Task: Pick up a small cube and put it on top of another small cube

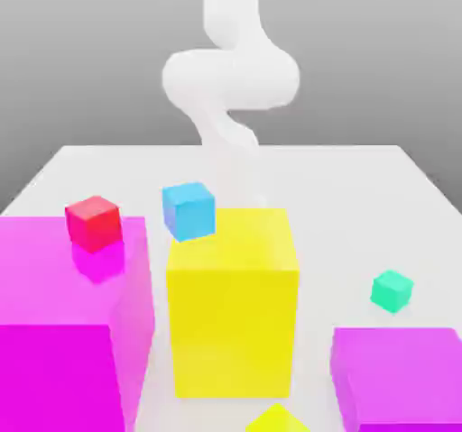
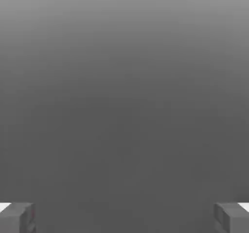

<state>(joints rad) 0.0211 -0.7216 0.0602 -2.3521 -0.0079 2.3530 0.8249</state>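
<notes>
The pincer (image 2: 124,218) stands spread and empty. The teal cube (image 1: 392,292) sits behind the purple block (image 1: 397,376). Probably best: descend squarely over it, clearing that block, before gripping; the blue cube (image 1: 189,212) awaits.

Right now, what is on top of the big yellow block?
The light-blue cube overlaps the top of the yellow block at its left corner; whether it rests there can't be told. The top beneath that overlap is covered.
</notes>
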